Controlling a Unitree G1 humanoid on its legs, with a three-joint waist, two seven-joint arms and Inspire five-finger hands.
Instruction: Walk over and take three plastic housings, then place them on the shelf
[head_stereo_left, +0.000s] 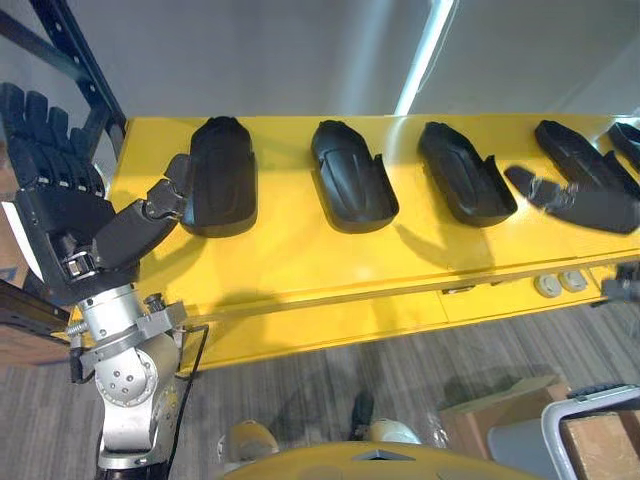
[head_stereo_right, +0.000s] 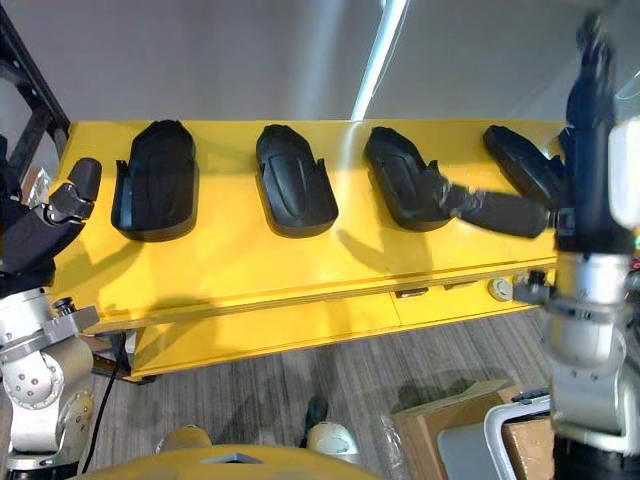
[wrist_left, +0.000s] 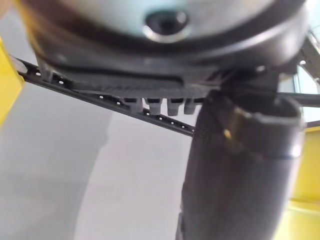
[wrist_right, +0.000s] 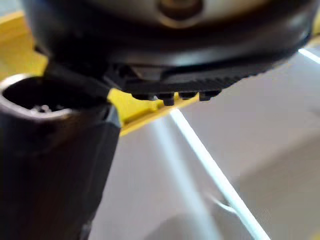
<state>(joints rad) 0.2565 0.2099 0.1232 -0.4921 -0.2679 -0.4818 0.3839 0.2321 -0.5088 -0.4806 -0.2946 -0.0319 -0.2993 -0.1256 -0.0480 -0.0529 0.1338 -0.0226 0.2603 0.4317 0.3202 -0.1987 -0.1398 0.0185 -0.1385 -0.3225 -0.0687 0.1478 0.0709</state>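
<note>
Nearest, low beside the right hand (head_stereo_right: 590, 190), a cardboard box (head_stereo_right: 450, 420) sits on the floor. Both hands are raised at the front edge of the yellow table (head_stereo_left: 330, 295), fingers straight and wide, holding nothing.

The left hand (head_stereo_left: 60, 205) aims its thumb at the first housing (head_stereo_left: 220, 175), just short of its side. The right hand's thumb points at the third housing (head_stereo_right: 405, 178); I cannot tell whether it touches. The second housing (head_stereo_left: 352, 175) lies between the hands, and the fourth housing (head_stereo_left: 585, 160) just past the right thumb.

The housings lie apart from one another, leaving room for fingers between them.

Two risks, as I judge them. A thumb-first reach could shove a housing back toward the wall (head_stereo_left: 250, 60). The left hand stands close to the dark rack post (head_stereo_left: 75, 60), which an outward swing could strike.
</note>
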